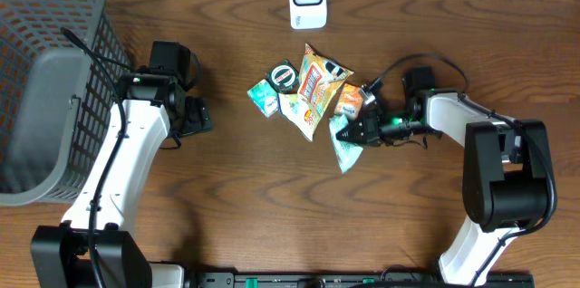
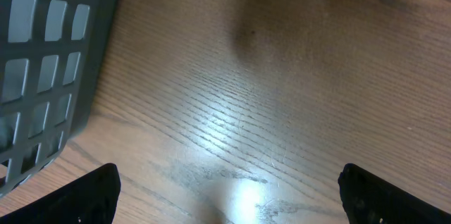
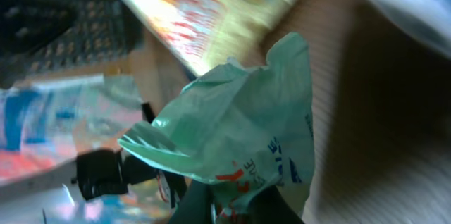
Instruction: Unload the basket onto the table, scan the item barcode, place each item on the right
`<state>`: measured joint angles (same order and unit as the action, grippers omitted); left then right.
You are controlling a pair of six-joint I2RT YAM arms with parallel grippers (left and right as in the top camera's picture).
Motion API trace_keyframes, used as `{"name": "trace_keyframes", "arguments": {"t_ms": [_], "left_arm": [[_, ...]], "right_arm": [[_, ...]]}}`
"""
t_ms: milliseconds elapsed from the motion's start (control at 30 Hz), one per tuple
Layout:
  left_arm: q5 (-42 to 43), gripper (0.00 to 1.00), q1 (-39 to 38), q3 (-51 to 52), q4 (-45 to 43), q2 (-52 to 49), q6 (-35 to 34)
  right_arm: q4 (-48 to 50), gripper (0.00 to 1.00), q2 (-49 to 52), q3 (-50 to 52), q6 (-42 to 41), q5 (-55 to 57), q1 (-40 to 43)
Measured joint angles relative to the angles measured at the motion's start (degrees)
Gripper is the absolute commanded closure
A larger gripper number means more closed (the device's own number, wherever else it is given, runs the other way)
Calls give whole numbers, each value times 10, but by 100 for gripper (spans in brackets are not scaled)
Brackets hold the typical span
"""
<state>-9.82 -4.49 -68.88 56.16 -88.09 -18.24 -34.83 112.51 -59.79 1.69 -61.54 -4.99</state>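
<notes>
Here, right jaws pinch a mint-green packet (image 3: 239, 132), its lettering blurred; left jaws spread wide.

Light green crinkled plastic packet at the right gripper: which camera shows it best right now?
The right wrist view. There the light green crinkled plastic packet takes up the lower middle of the frame, pinched at its lower edge, with its print visible but blurred. The overhead view shows it only small, hanging from the right gripper. The left wrist view shows none of it.

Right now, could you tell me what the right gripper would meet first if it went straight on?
Beyond the green packet it pinches, the right gripper would likely meet the yellow snack bag first; depth is uncertain.
</notes>
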Motion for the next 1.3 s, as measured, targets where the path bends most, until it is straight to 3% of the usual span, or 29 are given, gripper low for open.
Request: {"name": "trace_keyframes", "arguments": {"t_ms": [200,267,533,700,900,933,967,1000,1033,1067,1300], "left_arm": [[0,2,0,0,0,0,0],[0,2,0,0,0,0,0],[0,2,0,0,0,0,0],[0,2,0,0,0,0,0],[0,2,0,0,0,0,0],[0,2,0,0,0,0,0],[0,2,0,0,0,0,0],[0,2,0,0,0,0,0],[0,2,0,0,0,0,0],[0,2,0,0,0,0,0],[0,3,0,0,0,0,0]], "right_arm": [[-32,66,0,6,-35,146,20],[-75,56,0,-10,-41,172,30],[-233,47,1,-125,-31,294,69],[-217,31,1,-126,-22,311,56],[-121,24,-10,-80,-44,296,26],[-106,31,-12,-75,-50,293,22],[-85,45,-16,-66,-63,284,16],[-68,66,-19,-59,-71,278,13],[-50,70,-20,-48,-80,273,9],[-39,98,-20,-37,-87,269,3],[-60,99,-15,-20,-105,225,-9]]}}
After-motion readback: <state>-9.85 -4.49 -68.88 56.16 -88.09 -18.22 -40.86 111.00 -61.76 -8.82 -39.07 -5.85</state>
